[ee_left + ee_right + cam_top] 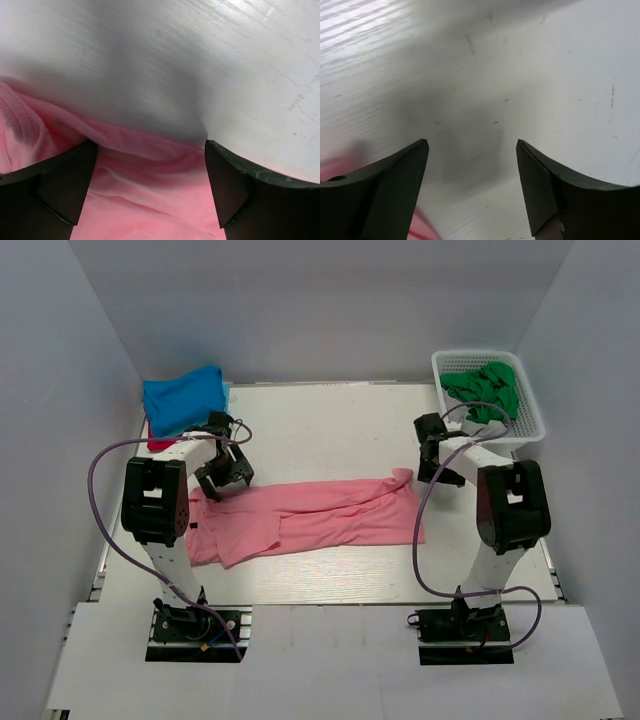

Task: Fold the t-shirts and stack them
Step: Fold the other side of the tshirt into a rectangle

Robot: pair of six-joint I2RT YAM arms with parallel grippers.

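Observation:
A salmon-pink t-shirt (330, 515) lies in a long strip across the middle of the table. My left gripper (222, 483) hovers low over the far edge of its left end. In the left wrist view that gripper (150, 170) is open, with pink cloth (145, 200) lying under and between the fingers, which do not pinch it. My right gripper (441, 476) stands just past the shirt's far right corner. It (472, 170) is open over bare table, with a sliver of pink (330, 167) at its left. A folded blue t-shirt (185, 398) rests on a red one (158, 443) at the back left.
A white basket (532, 428) at the back right holds green-teal t-shirts (485, 390). Grey walls close in the table on the left, back and right. Both arm bases and their purple cables sit along the near edge.

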